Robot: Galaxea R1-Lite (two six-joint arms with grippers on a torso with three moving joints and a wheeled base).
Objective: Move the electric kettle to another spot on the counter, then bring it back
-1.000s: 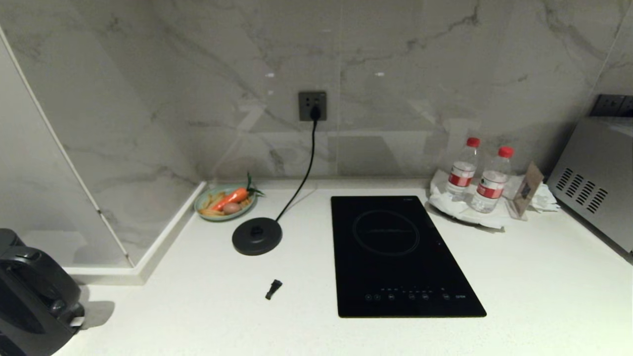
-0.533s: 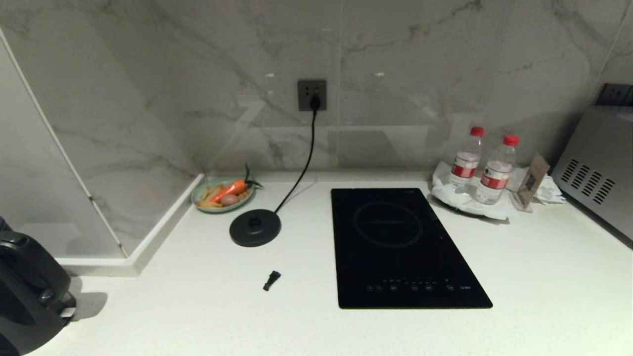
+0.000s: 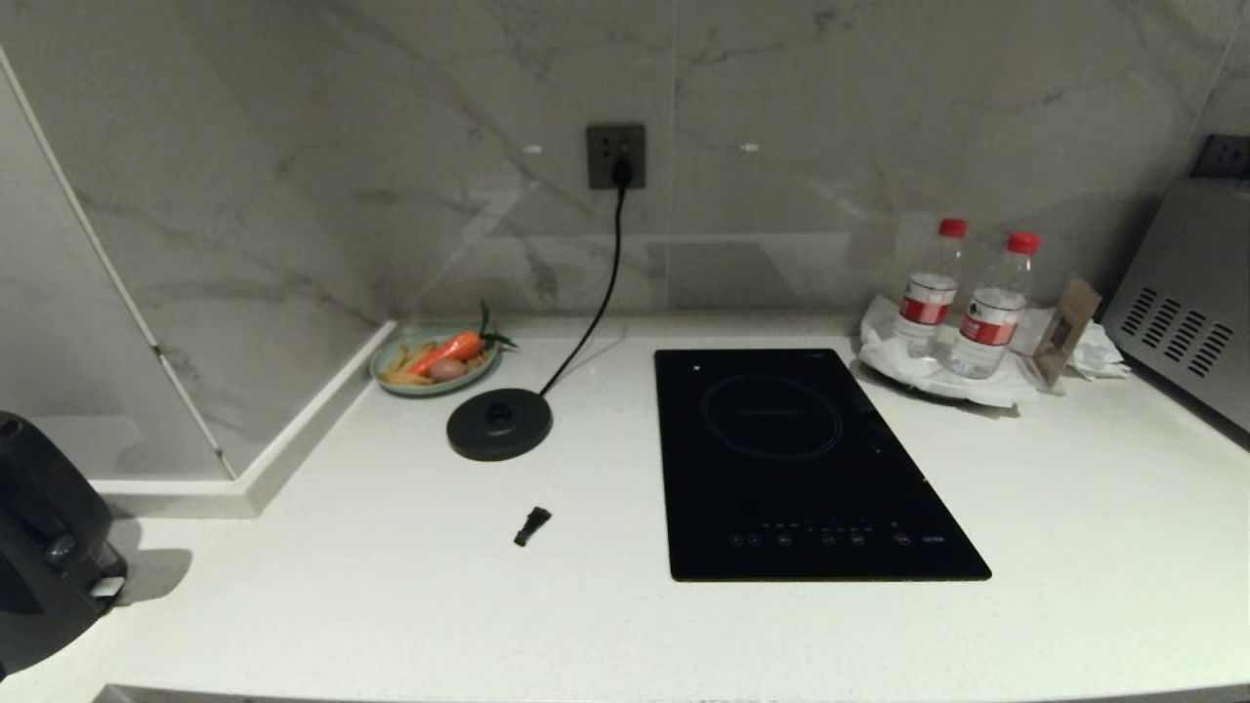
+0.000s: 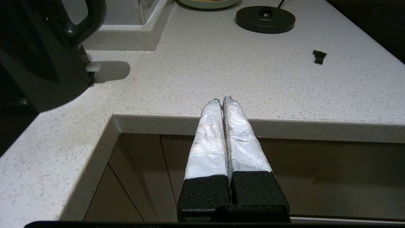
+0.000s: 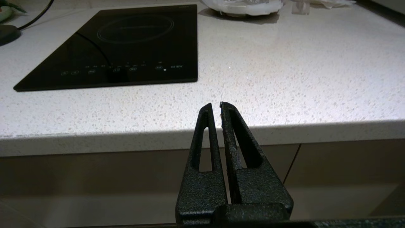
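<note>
while both arms hang parked in front of the table edge, the electric kettle (image 3: 44,547) stands off its base at the far left of the table (image 3: 586,625), on the short leg of the l-shaped top, with its handle turned toward the open middle. the left claw (image 4: 221,100) is pressed together and holds nothing; the right claw (image 5: 215,106) is likewise pinched shut on air, level with the rounded front edge.

the step in hand looks like the approach for fetching the kettle back. to do it well, the left claw, being nearer, would need to spread before it reaches the handle, then close around the grip rather than the lid, and lift straight so the jug stays upright.

for room, the kettle sits near the inner corner of the table's front edge, so a sideways nudge there could be risky. between it and the round base (image 3: 499,423) with its cord the surface is bare apart from a small black piece (image 3: 532,525). the cooktop (image 3: 811,469) lies further right, the plate of vegetables (image 3: 435,357) just behind the base, and the water bottles (image 3: 962,298) well apart.
</note>
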